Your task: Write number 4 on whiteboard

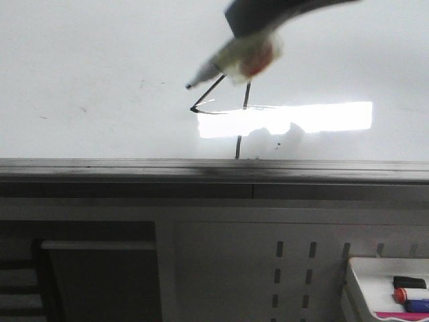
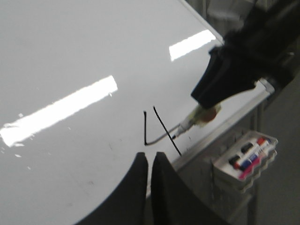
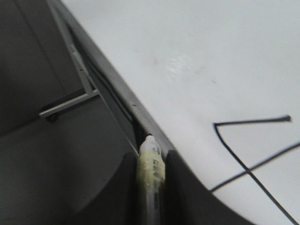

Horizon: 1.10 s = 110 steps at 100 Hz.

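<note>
1. Across the whiteboard: spanning most of the front view, lying glossy and white, carrying faint smudges and bright window reflections, ending at a grey edge rail on the near side.
2. Below that rail: showing a slotted grey panel, with a marker tray hanging at the lower right, well apart from the writing.
3. Near the rail, about mid-board: showing the 4 apparently complete, with angled line, short horizontal and long vertical all drawn, the horizontal partly washed out by glare in the front view.
4. Above the 4: right gripper pinching a marker between both fingers, tip pointing toward the strokes and looking clear of the surface, though contact being hard to judge.
5. Beside it, toward the board's edge: left gripper hovering with fingers pressed together, gripping nothing.
6. For finishing well, as a judgement: lifting straight off the board before moving sideways, keeping the tip away from the wet ink, avoiding any stray dash.
7. Afterwards, likely: carrying the marker clear of the board, minding the rail.
</note>
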Motion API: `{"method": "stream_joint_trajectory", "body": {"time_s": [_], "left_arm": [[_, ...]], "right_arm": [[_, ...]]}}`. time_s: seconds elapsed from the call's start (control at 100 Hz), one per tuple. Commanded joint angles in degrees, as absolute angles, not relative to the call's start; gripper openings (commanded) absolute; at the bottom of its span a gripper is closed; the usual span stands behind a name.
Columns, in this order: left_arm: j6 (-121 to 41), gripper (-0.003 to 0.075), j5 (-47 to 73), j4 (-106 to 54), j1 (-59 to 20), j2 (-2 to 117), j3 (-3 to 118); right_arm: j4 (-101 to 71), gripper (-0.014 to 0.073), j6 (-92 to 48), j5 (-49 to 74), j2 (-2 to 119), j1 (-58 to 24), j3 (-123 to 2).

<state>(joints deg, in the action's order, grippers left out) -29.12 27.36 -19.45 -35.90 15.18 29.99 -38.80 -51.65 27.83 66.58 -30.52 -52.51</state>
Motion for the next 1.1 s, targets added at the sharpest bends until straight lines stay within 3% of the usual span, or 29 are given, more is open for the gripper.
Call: {"method": "stream_joint_trajectory", "body": {"time_s": [0.0, 0.11, 0.18, 0.38, 0.68, 1.09], "left_arm": [[-28.63, 0.0096, 27.97, -22.59, -35.78, 20.86, 31.76], [-31.44, 0.0293, 30.95, -26.30, -35.78, 29.27, 33.88], [-35.97, 0.0341, 32.82, -28.88, -35.78, 34.41, 35.97], [-54.78, 0.0333, 41.77, -36.52, -35.78, 47.43, 41.81], [-65.67, 0.0335, 42.87, -44.38, -36.45, 56.26, 46.46], [-66.48, 0.0333, 42.64, -44.29, -38.10, 62.03, 47.64]], "right_arm": [[-35.33, -0.0060, -52.03, 31.62, 63.93, -33.76, -55.38], [-28.50, -0.0060, -52.03, 35.01, 63.93, -38.14, -55.25], [-24.85, -0.0060, -52.03, 35.41, 63.93, -40.77, -55.25], [-19.56, -0.0060, -52.03, 30.81, 63.93, -46.90, -55.25], [-19.27, -0.0060, -52.03, 25.46, 64.05, -48.24, -53.29], [-18.50, -0.0060, -52.03, 17.57, 64.05, -51.98, -51.20]]}}
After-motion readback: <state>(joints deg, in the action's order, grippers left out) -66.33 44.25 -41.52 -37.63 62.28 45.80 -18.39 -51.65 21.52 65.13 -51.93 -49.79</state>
